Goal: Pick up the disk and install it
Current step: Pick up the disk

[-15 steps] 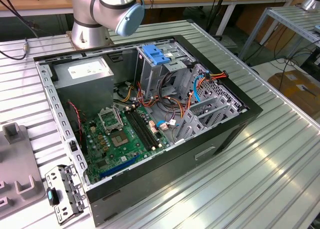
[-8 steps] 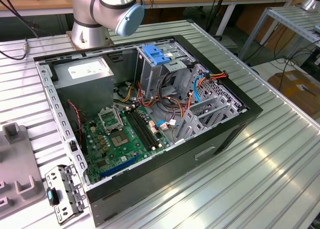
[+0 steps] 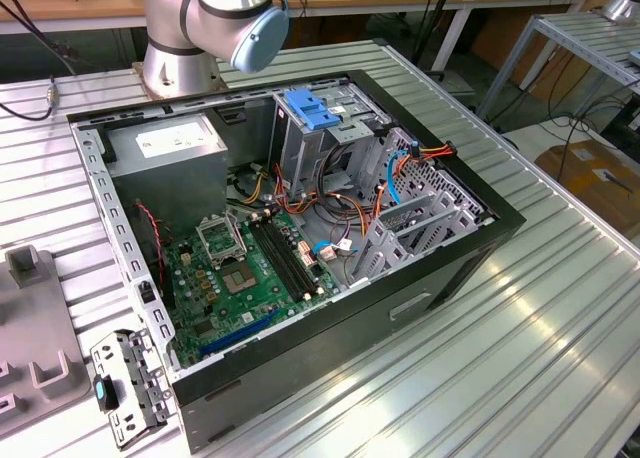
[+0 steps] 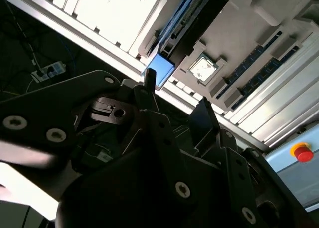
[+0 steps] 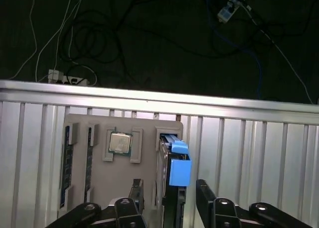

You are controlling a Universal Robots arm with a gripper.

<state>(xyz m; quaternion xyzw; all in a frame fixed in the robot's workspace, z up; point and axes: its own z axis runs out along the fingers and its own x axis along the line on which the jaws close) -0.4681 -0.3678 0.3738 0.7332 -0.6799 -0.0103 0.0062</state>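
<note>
While disk [image 5: 178, 169] stood edgewise in tray [image 5: 99, 185], gripper [image 5: 170, 198] hung open over it: pick-up step, ungripped; closing req'd centring.

The counter [image 3: 520, 318] is ribbed, shiny metal. The disk [image 5: 179, 171] has a glossy blue plastic handle; the tray [image 5: 99, 178] looks matt grey.

Parted jaws, blue-handled disk [image 4: 185, 29] nearby
</note>
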